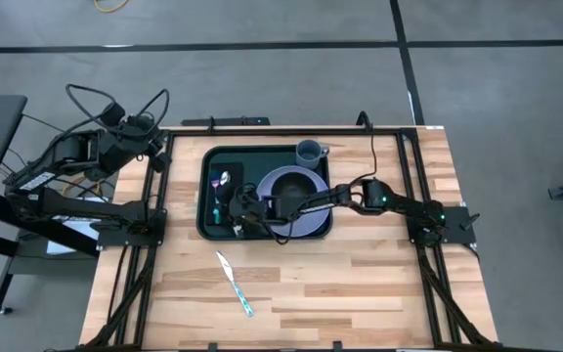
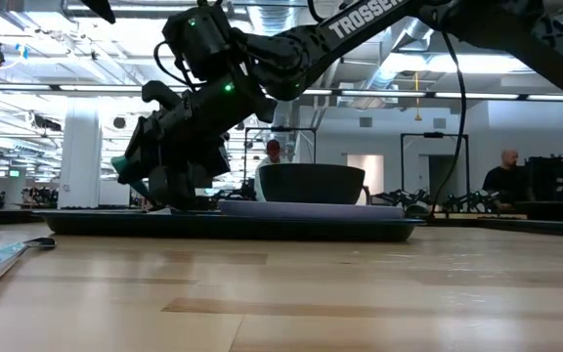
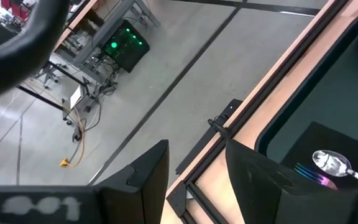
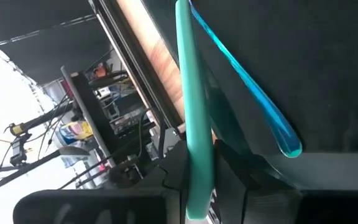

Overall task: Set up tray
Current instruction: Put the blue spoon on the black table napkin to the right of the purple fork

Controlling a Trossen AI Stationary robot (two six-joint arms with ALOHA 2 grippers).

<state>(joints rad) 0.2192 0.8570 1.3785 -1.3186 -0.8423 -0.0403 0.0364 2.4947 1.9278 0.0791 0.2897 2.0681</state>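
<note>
Right gripper (image 1: pixel 238 208) low over the dark green tray (image 1: pixel 206 227), jaws clenched on a teal utensil handle (image 4: pixel 192 134).

The tray lies beneath those jaws, carrying a purple plate (image 1: pixel 313 221) just to the right of them, a grey cup (image 1: pixel 309 151) farther off, and a fork (image 1: pixel 224 180) beside them. Left gripper (image 3: pixel 194 177) waits released off the table's edge.
</note>
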